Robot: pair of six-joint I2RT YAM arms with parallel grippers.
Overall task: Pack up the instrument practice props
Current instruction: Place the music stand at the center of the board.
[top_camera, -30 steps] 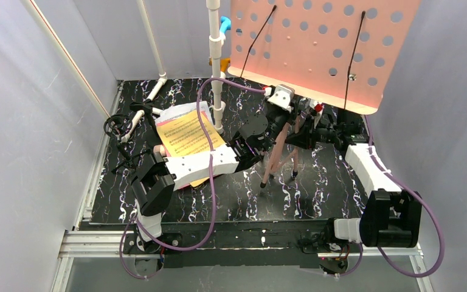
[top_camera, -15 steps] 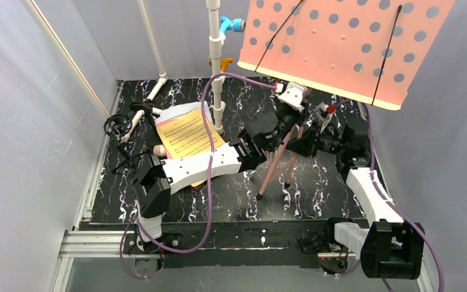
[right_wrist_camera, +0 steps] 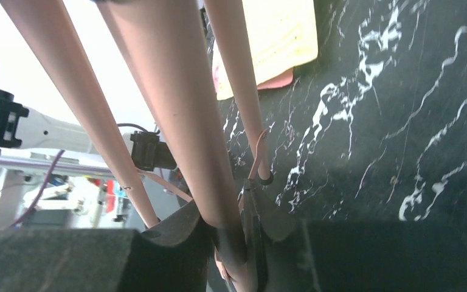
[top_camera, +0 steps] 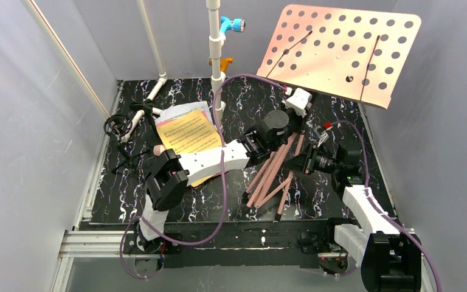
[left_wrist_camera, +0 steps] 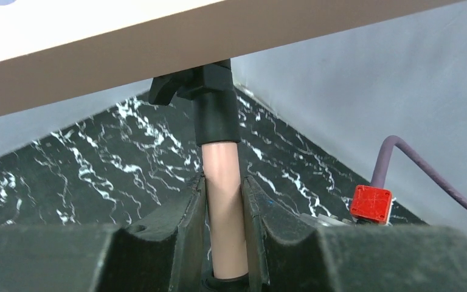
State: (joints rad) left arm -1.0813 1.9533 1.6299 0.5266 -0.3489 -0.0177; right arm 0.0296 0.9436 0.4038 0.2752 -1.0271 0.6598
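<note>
Music stand: the pink music stand (top_camera: 340,52) leans over the right half of the bench (top_camera: 316,194), held by both arms.
Desk: the hole-punched desk (top_camera: 365,36) is raised high at the back right, its face tilted up toward the top camera, two thin black wire arms lying across it.
Legs: the three pink legs (top_camera: 270,176) are drawn close together and slant toward the near edge. I cannot tell whether their black feet touch the bench.
Left hand: the left hand (left_wrist_camera: 222,201) is closed on the stand's pole (left_wrist_camera: 222,158). One finger presses each side just below the black collar (left_wrist_camera: 216,121) under the desk.
Right hand: the right hand (right_wrist_camera: 225,228) is closed round the thickest pink tube at the tripod end, with two thinner legs passing just beside it.
Sheet music: the yellow page (top_camera: 188,134) lies on top of the white pages (top_camera: 182,112) at the left-centre of the bench, partly under the left arm. A pink sheet (right_wrist_camera: 273,82) shows beneath the yellow one.
Pipe frame: the white pipe frame (top_camera: 217,61) stands upright behind the pages, with a blue fitting (top_camera: 228,24) near its top.
</note>
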